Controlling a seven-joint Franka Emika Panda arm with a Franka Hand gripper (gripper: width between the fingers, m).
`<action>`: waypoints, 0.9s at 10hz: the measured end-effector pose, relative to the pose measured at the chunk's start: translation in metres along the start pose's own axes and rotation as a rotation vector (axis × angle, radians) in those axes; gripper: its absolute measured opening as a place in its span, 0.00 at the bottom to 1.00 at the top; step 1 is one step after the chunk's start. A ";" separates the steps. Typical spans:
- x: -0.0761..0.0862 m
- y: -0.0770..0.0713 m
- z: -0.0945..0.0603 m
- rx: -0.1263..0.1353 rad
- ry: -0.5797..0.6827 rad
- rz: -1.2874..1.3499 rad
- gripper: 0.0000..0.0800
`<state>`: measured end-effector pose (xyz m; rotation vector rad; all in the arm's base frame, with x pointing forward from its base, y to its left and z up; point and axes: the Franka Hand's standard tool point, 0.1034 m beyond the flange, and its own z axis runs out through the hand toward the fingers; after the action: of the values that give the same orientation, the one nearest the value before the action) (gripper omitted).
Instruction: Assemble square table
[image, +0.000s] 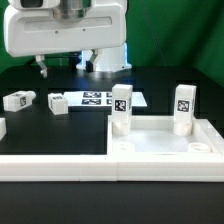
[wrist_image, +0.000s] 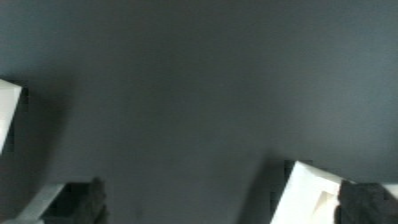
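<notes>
Hovering over the black work surface (wrist_image: 196, 90), the gripper (wrist_image: 214, 196) is holding its two fingers (wrist_image: 79, 200) wide apart, and bare surface and part of a white piece are showing between them.

In the exterior view, the arm (image: 50, 30) is occupying the eleven to twelve o'clock area. The table top (image: 160, 142) is lying flat at four to five o'clock, rim upward, just beside the long white bar (image: 50, 165) at six o'clock. The first leg (image: 121, 108) is standing upright at the top's far corner on the nine o'clock side. The second leg (image: 183, 108) is standing upright at the far corner on the three o'clock side.

The third leg (image: 18, 101) and fourth leg (image: 57, 103) are lying loose on the surface at nine to ten o'clock, near each other but apart. The marker board (image: 100, 97) is lying flat just above centre, toward twelve o'clock.
</notes>
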<state>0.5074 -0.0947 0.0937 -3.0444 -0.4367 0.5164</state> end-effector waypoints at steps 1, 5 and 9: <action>-0.011 0.004 0.011 0.000 -0.052 -0.005 0.81; -0.033 -0.001 0.030 0.047 -0.292 -0.019 0.81; -0.042 0.003 0.050 0.076 -0.496 -0.042 0.81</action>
<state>0.4537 -0.1100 0.0594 -2.8018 -0.4733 1.2594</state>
